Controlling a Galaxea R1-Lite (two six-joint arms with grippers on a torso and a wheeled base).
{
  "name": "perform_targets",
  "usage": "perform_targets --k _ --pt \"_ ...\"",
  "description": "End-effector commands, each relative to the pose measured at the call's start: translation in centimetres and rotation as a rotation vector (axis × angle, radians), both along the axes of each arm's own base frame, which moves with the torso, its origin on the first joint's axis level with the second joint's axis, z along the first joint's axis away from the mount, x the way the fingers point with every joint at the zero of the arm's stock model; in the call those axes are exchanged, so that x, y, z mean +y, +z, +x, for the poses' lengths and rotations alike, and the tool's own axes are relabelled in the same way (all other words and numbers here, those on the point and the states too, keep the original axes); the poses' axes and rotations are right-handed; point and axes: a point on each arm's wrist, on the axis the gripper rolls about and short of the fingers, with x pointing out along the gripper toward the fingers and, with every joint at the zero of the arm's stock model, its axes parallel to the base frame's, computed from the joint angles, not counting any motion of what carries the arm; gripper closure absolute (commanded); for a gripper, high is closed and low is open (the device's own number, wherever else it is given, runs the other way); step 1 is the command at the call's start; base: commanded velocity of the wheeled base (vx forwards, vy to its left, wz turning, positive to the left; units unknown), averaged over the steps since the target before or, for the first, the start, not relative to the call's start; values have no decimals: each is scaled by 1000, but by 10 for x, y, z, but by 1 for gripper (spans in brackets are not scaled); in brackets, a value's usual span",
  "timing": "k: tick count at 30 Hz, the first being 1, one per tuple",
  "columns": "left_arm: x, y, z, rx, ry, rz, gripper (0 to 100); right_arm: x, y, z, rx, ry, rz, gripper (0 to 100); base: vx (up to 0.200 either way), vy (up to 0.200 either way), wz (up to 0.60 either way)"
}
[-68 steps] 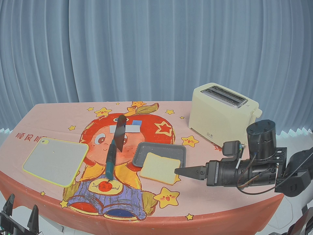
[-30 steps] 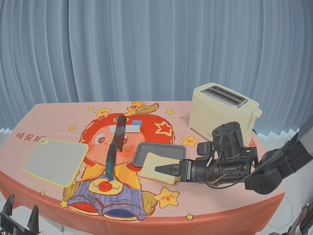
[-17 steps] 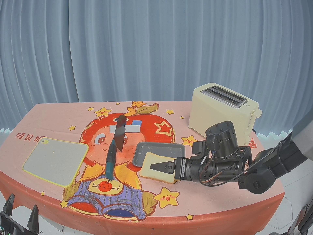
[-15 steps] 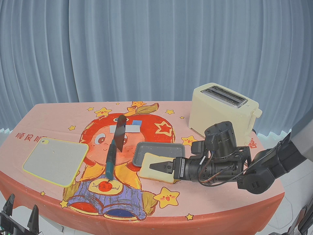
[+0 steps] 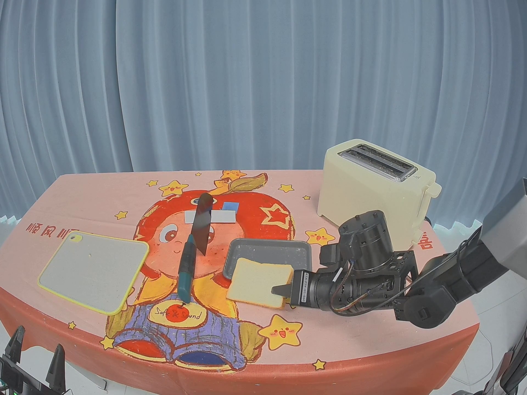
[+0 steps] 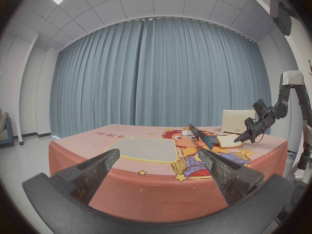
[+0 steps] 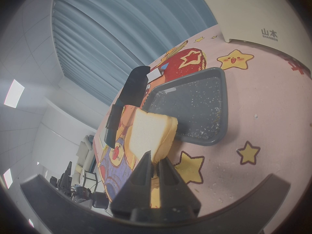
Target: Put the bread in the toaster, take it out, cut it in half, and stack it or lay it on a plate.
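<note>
- Here, the pale square bread slice (image 5: 255,282) is pinched by the black right gripper (image 5: 276,291) at the grey rectangular tray's (image 5: 274,246) front rim.
- The black left gripper (image 6: 158,151) is held spread wide.

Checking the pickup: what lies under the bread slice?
The bread, pinched at one edge by the right end effector, overlaps the grey tray's near rim and the tablecloth. Whether its underside touches them is hidden.

From the tray (image 5: 269,249), the toaster (image 5: 373,190) stands at two o'clock, the knife (image 5: 189,254) at nine, the cutting board (image 5: 93,270) beyond it. The bread (image 5: 251,281) overlaps the tray's rim at six, with my right gripper (image 5: 274,290) at its three.
</note>
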Motion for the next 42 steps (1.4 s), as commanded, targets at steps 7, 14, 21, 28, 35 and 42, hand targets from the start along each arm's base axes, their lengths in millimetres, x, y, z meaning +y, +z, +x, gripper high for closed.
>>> perform_targets --k 7,14,21,28,35,42 --pt "0 -5 1 12 1 0 0 6 22 -12 -60 -5 33 100 0 0 0" --pt "0 -5 1 10 -1 0 0 -3 55 -22 -127 -9 96 100 0 0 0" --pt "0 -5 1 12 1 0 0 -16 74 -31 -165 -19 133 100 0 0 0" --pt "0 -5 1 12 1 0 0 -36 87 -48 -192 -31 152 100 0 0 0" --pt "0 -5 1 12 -1 0 0 -54 105 -58 -245 -60 176 100 0 0 0" --pt "0 -5 1 12 1 0 0 -75 118 -59 -307 -105 183 100 0 0 0"
